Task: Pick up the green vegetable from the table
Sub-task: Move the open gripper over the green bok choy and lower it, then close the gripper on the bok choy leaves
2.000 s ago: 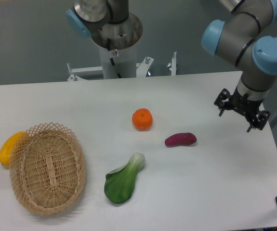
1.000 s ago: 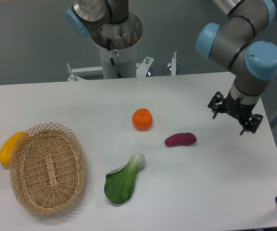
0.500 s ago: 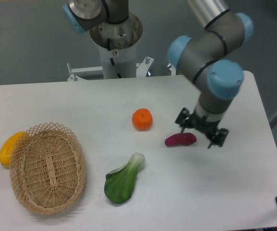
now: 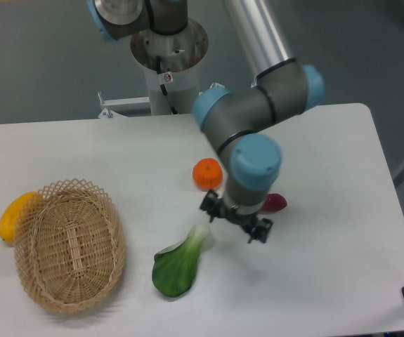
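The green vegetable point(image 4: 180, 262) lies flat on the smooth white table point(image 4: 328, 281), its broad dark leaf glossy like moulded plastic, narrowing to a pale stem. Just beside that stem end hangs the gripper point(image 4: 235, 221), black and angular under a grey arm with rounded blue caps; its fingers stand apart with nothing between them. Beyond the stem sits a dimpled orange point(image 4: 207, 174), and a purple oblong vegetable point(image 4: 274, 203) pokes out from behind the arm. A short way from the leaf rests an oval woven wicker basket point(image 4: 69, 246), a yellow fruit point(image 4: 10, 216) touching its far rim.
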